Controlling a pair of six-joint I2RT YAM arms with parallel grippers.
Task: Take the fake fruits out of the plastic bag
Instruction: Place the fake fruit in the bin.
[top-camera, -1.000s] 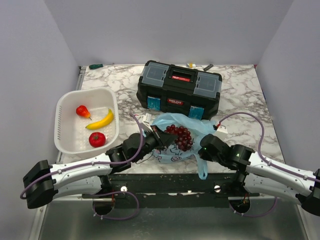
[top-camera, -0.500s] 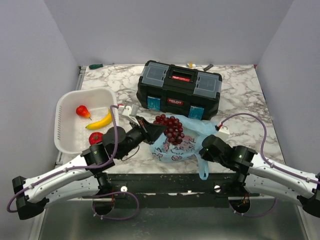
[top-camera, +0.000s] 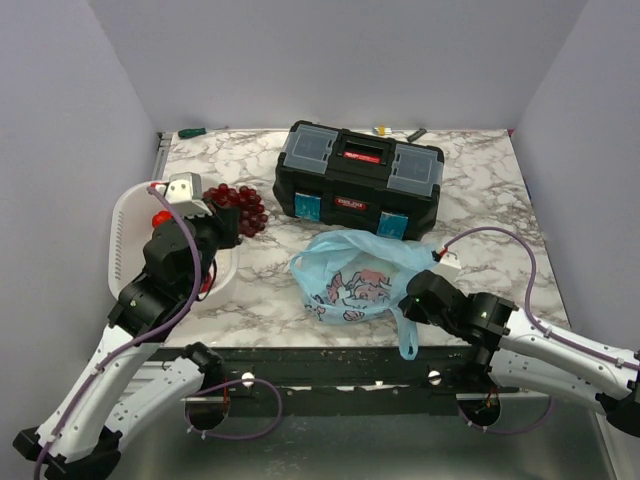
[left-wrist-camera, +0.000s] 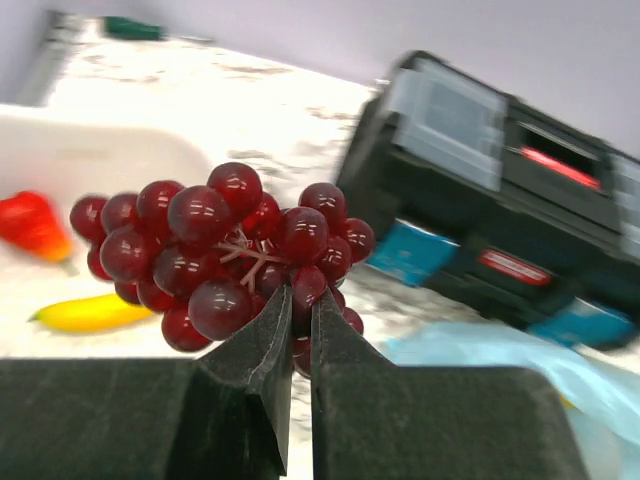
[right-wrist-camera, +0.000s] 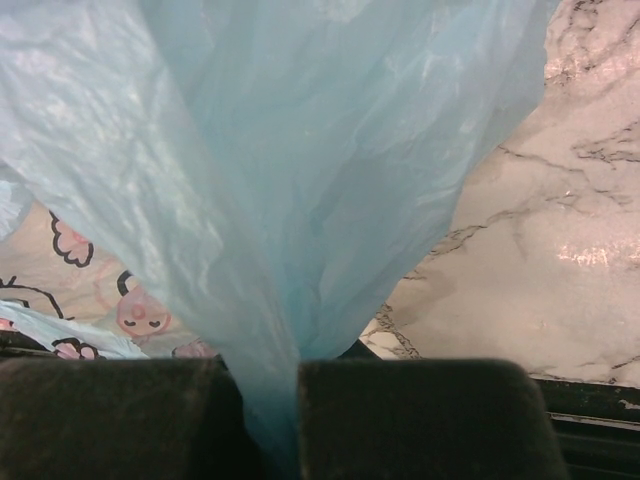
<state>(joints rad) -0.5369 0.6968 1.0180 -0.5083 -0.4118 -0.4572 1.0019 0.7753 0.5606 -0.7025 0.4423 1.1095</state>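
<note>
Swung left since the earlier frames, the dark red plastic grape bunch is out of the bag and now hangs in the air over the far right corner of the white slotted plastic basket. Its stem is pinched between the 2 fingers of the left tool, which are pressed almost together on it. In the left wrist view the glossy grapes fan out just above that tool.

At the left in that view, 1 yellow plastic banana and 1 small red pear-shaped fruit with an orange tip lie inside the basket.

The thin light-blue translucent plastic bag with a pink-and-white cartoon print sits puffed up on the grey-veined marble tabletop, just in front of the black plastic toolbox. Whether any fruit is inside it cannot be told.

The right tool grips the bag at its near right side. The right wrist view shows the blue film gathered into a fold that runs down between the 2 fingers of this tool, which are pressed together on it. 1 loop handle hangs over the near edge of the tabletop.
</note>
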